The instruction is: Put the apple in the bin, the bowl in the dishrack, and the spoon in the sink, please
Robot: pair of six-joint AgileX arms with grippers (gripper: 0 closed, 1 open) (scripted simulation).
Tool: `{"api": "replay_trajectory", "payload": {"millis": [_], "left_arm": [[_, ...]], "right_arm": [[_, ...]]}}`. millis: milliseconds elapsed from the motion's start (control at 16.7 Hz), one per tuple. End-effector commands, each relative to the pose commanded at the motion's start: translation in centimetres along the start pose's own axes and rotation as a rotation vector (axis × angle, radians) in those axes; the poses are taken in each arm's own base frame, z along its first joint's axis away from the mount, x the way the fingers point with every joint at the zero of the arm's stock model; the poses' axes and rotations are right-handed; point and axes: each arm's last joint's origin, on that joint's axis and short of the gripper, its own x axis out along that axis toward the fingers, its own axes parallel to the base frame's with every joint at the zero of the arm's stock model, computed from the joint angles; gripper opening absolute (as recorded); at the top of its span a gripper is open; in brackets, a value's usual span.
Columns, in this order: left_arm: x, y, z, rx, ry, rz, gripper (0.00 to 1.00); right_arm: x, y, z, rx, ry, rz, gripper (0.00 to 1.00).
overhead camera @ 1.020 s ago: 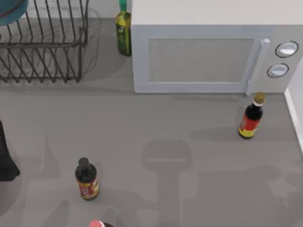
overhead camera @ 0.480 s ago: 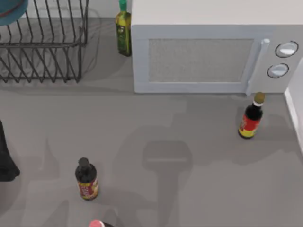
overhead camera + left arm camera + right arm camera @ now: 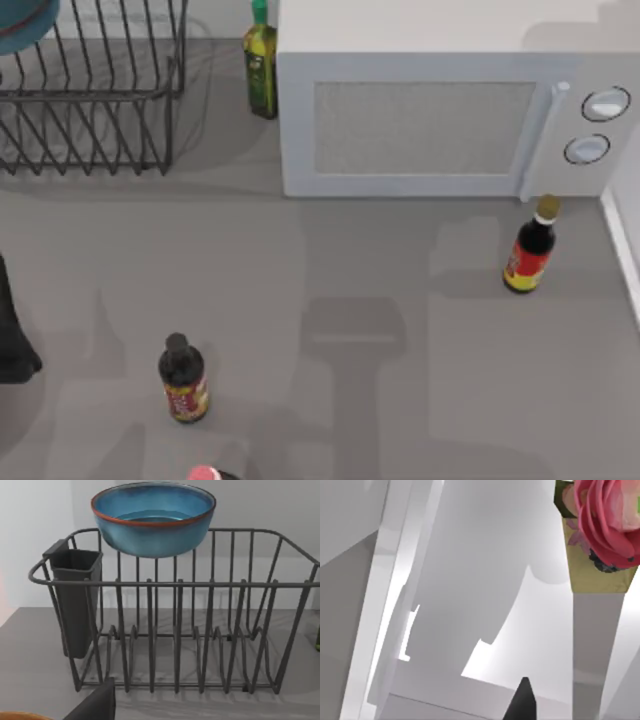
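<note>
The bowl [image 3: 153, 517] sits high on the back bars of the dishrack [image 3: 175, 630], teal inside with a reddish-brown rim; in the top view it shows at the upper left corner of the frame [image 3: 25, 22], over the dishrack [image 3: 90, 90]. A dark cutlery holder [image 3: 75, 600] hangs on the rack's end. On the grey desk [image 3: 350, 260] a green bottle [image 3: 260, 65] stands beside the microwave [image 3: 440, 110], one sauce bottle [image 3: 183, 378] at lower left, another [image 3: 530, 248] at right. The left arm [image 3: 12, 330] rests at the left edge. A dark pincer fingertip [image 3: 522, 705] shows in the right wrist view near a pink flower [image 3: 607, 520]. Whether either pincer is open or closed I cannot tell.
</note>
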Motion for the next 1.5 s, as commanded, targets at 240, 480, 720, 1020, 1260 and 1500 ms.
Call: {"api": "replay_trajectory", "payload": {"millis": [240,480,720,1020,1260,1500], "left_arm": [[0.0,0.0,0.0,0.0,0.0,0.0,1.0],[0.0,0.0,0.0,0.0,0.0,0.0,1.0],[0.0,0.0,0.0,0.0,0.0,0.0,1.0],[0.0,0.0,0.0,0.0,0.0,0.0,1.0],[0.0,0.0,0.0,0.0,0.0,0.0,1.0],[0.0,0.0,0.0,0.0,0.0,0.0,1.0]], "right_arm": [[2.3,-0.6,1.8,0.006,-0.008,-0.003,0.0],[3.3,-0.7,2.2,0.009,-0.006,-0.002,0.0],[3.4,-1.0,2.1,0.016,-0.005,-0.001,0.0],[4.1,-1.0,2.4,0.012,-0.016,-0.006,0.0],[6.6,-0.9,2.4,0.009,0.006,0.004,0.0],[7.7,-0.8,2.2,0.009,-0.002,-0.001,0.0]]}}
